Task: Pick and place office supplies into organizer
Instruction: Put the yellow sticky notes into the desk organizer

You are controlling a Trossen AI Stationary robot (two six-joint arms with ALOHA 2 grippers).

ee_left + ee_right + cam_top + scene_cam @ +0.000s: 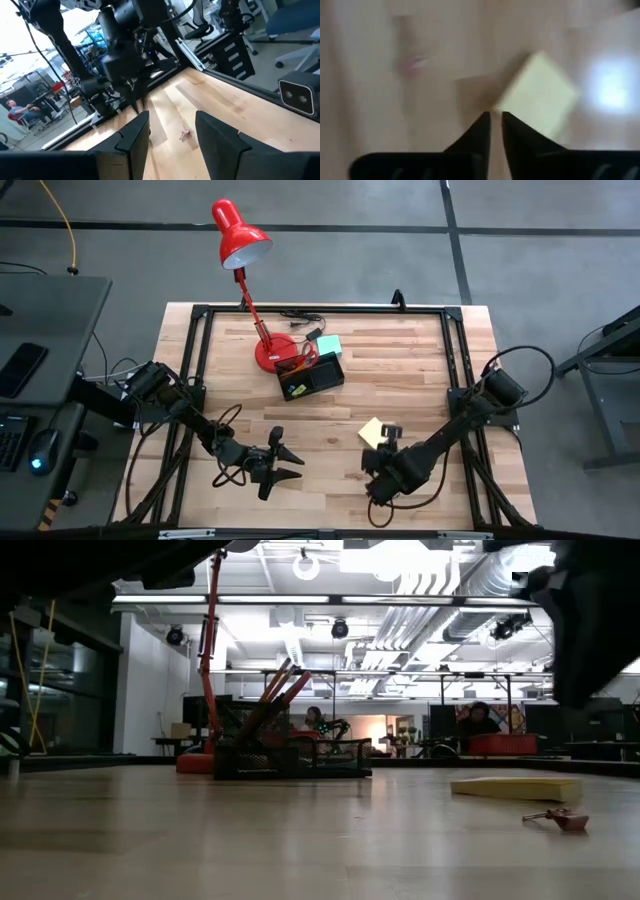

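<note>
A yellow sticky-note pad (372, 431) (515, 787) lies flat on the table near the right arm. My right gripper (495, 116) (379, 450) hangs above the table just short of the pad (537, 92), pointing steeply down. Its fingers are shut to a thin slit with nothing between them. A tiny pinkish piece (560, 819) (415, 62) (186, 134) lies on the wood beside the pad. The black organizer (312, 377) (290, 755) stands at the far middle, with pencils and red scissors sticking up out of it. My left gripper (287, 463) (170, 131) waits level and open at the near left.
The red desk lamp stands on its round base (270, 355) just left of the organizer, its head (240, 235) beyond the table's far edge. A teal pad (328, 345) lies at the organizer's far side. A black cable (300, 317) runs along the far edge.
</note>
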